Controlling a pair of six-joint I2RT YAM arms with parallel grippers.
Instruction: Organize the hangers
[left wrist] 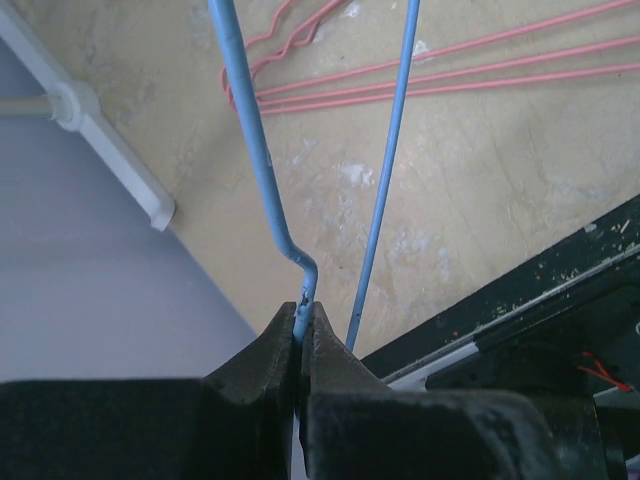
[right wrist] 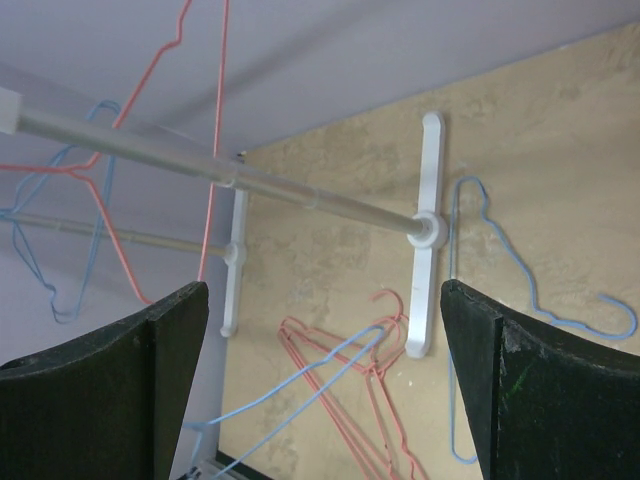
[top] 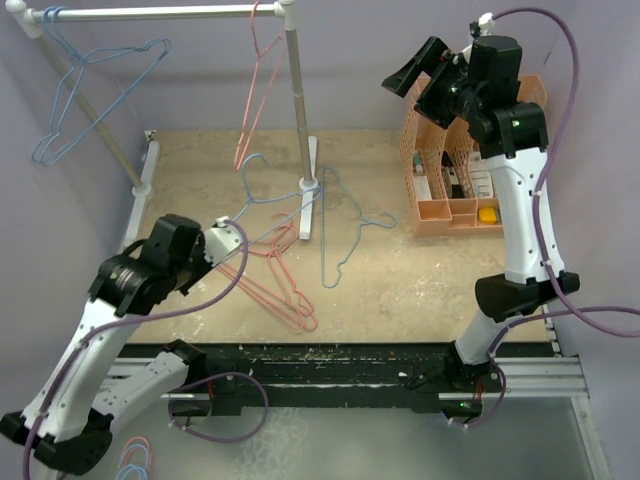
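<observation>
My left gripper (top: 230, 238) (left wrist: 300, 312) is shut on the wire of a light blue hanger (top: 243, 185) (left wrist: 245, 120), which slants up off the table toward the rack's foot. It also shows in the right wrist view (right wrist: 290, 385). Pink-red hangers (top: 285, 290) (left wrist: 450, 75) (right wrist: 345, 400) lie stacked on the table. Another light blue hanger (top: 345, 225) (right wrist: 520, 290) lies flat right of the rack foot. On the white pole rack (top: 160, 14) (right wrist: 250, 185) hang a blue hanger (top: 90, 90) (right wrist: 60, 230) and a pink one (top: 262, 80) (right wrist: 215, 120). My right gripper (top: 425, 72) (right wrist: 325, 380) is open and empty, raised high.
The orange slotted file holder (top: 460, 170) stands at the back right, under my right arm. The rack's white feet (top: 310, 190) (right wrist: 428, 230) rest on the table. More hangers (top: 135, 460) lie below the table's near edge at the left.
</observation>
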